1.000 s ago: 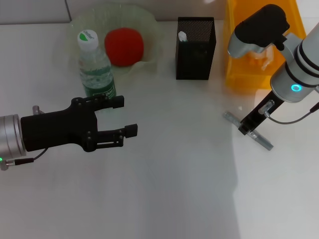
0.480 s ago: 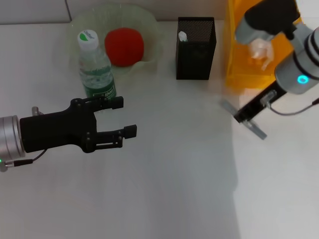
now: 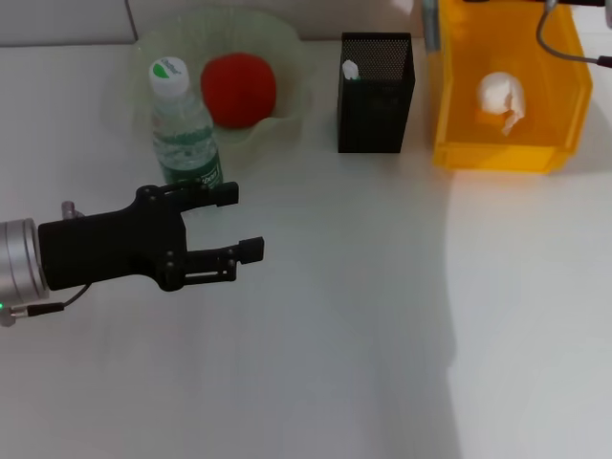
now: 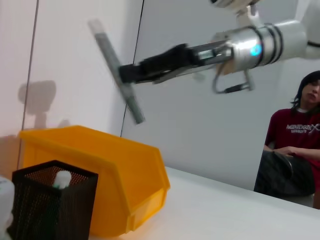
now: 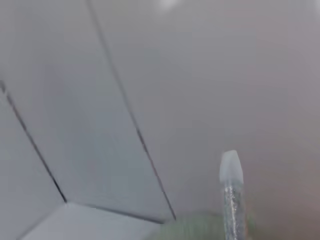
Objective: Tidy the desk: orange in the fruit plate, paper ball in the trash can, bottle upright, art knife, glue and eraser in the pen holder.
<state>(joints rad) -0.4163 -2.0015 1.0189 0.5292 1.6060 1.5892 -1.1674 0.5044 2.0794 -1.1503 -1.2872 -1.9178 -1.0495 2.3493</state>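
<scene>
Above the trash can [image 4: 120,175], right pincer [image 4: 125,74] grips the art knife [image 4: 116,70].

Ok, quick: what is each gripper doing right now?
Left gripper: open, empty, hovering over the desk near the bottle.
Right gripper: shut on the art knife, raised above the trash can.

left end effector [image 3: 244,223]: black, silver wrist | right arm [image 4: 260,44]: silver, blue light

Right hand [image 4: 125,75], art knife [image 4: 116,71] now aloft.
</scene>
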